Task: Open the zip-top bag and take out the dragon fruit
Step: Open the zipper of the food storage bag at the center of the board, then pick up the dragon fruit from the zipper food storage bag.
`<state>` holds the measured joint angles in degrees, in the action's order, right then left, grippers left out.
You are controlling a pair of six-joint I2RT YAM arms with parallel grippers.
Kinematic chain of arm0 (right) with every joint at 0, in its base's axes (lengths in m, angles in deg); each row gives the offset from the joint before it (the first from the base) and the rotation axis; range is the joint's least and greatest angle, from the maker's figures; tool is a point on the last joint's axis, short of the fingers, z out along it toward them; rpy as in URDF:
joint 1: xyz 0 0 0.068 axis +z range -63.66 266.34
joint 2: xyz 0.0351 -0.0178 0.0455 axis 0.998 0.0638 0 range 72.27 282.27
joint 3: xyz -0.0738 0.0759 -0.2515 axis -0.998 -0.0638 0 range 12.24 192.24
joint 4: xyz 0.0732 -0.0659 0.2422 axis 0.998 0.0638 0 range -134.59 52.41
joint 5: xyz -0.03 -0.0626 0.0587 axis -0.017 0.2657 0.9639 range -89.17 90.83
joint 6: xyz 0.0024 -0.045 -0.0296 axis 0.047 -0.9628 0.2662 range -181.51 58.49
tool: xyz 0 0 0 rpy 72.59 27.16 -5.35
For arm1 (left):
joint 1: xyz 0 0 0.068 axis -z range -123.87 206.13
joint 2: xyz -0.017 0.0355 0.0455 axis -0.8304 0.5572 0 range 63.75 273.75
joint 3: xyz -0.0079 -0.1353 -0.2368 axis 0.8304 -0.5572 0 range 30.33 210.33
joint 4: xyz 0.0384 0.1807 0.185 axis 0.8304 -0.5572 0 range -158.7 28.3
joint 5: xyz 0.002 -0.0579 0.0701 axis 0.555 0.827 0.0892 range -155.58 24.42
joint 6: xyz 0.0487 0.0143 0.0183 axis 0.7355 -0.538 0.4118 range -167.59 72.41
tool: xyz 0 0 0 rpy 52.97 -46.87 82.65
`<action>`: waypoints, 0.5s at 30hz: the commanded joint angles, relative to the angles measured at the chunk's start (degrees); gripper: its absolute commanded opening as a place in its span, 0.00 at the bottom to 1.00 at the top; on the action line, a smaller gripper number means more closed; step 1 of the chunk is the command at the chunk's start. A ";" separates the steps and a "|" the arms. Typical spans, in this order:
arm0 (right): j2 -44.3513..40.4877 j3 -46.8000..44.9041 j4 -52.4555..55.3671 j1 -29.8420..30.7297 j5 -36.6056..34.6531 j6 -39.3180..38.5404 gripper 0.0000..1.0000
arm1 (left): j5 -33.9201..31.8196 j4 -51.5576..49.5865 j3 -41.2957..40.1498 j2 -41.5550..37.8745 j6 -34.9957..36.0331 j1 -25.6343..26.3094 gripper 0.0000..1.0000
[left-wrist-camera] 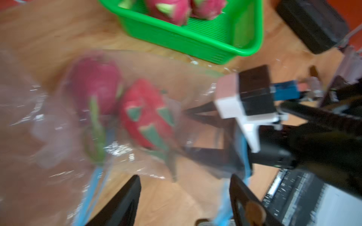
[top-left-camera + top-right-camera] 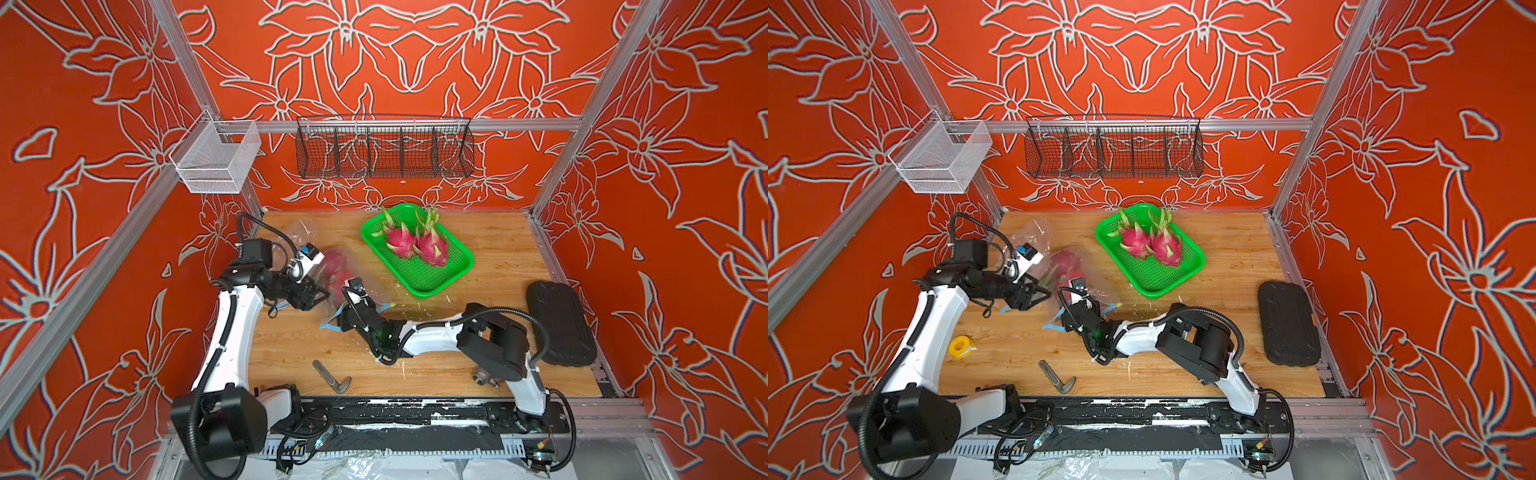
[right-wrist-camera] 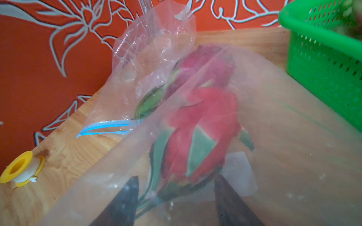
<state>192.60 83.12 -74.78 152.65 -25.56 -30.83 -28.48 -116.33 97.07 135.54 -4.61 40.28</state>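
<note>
**Item:** bag (image 3: pixel 264 109), clear, zip-top. It lies on the tabletop (image 2: pixel 498 257) just beside the green basket (image 2: pixel 419 286). The blue zip (image 2: pixel 330 325) is parted and the mouth faces the arms.

**Contents:** fruit (image 3: pixel 205 121), red with green scales, inside the film. A darker second fruit (image 3: pixel 195 60) lies behind it, also under plastic.

**Right gripper** (image 3: pixel 176 177): appears to be within the mouth. Jaws released, one on either side of the fruit's near tip, gripping nothing.

**Left gripper** (image 1: pixel 185 177): at the mouth's edge. Jaws released, with the zip strip beside one jaw. The view is blurred and no hold is evident.

**Handling note (judgement):**
- Reach deeper so the right jaws close on the fruit's body, not its scales.
- Keep the film out of the pinch.
- The left jaws should pin the lip, so the bag stays put as the fruit slides out.
</note>
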 commanded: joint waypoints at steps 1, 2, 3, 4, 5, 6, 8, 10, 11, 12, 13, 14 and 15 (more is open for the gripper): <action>2.79 0.28 4.84 -0.99 1.30 3.84 0.64 | -6.37 7.41 1.99 6.70 -2.27 -3.49 0.75; 3.13 -0.04 4.65 -1.28 1.68 4.33 0.63 | -7.28 8.05 2.88 9.20 -2.98 -3.72 0.76; 3.53 -0.52 4.15 -1.70 2.40 4.77 0.63 | -7.88 8.58 3.97 11.90 -3.75 -3.76 0.76; 3.92 -1.19 2.87 -2.08 3.22 5.20 0.62 | -7.88 9.49 4.76 14.52 -4.63 -3.75 0.76; 4.29 -1.84 1.31 -2.35 3.98 5.12 0.61 | -7.55 10.28 5.36 16.52 -5.19 -3.75 0.76; 4.60 -2.48 -0.43 -2.73 4.82 5.09 0.61 | -7.10 11.54 6.10 18.57 -6.24 -3.71 0.77; 5.04 -3.35 -2.38 -3.20 6.25 5.02 0.61 | -5.56 12.43 8.14 22.33 -7.66 -3.58 0.78; 4.94 -4.98 -7.01 -3.41 7.54 4.51 0.61 | -3.92 12.68 10.25 25.91 -9.05 -2.88 0.77; 4.89 -5.46 -9.08 -3.37 8.22 4.23 0.62 | -3.78 12.86 10.90 27.30 -9.46 -2.29 0.77; 4.74 -5.74 -10.96 -3.38 9.30 3.96 0.62 | -3.79 12.73 11.64 28.57 -9.62 -1.51 0.77; 4.50 -5.83 -12.43 -3.34 10.46 3.78 0.63 | -3.66 12.50 12.07 29.73 -9.58 -0.66 0.77; 4.32 -5.83 -13.34 -3.33 11.30 3.93 0.63 | -3.47 12.37 12.18 30.49 -9.48 0.15 0.77; 4.00 -5.83 -14.28 -3.29 12.21 4.22 0.65 | -3.29 12.29 12.12 31.14 -9.29 0.98 0.76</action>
<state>196.06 77.87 -83.81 149.32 -16.84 -27.62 -33.94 -103.79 108.00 165.39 -13.29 39.08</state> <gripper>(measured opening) 0.649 0.766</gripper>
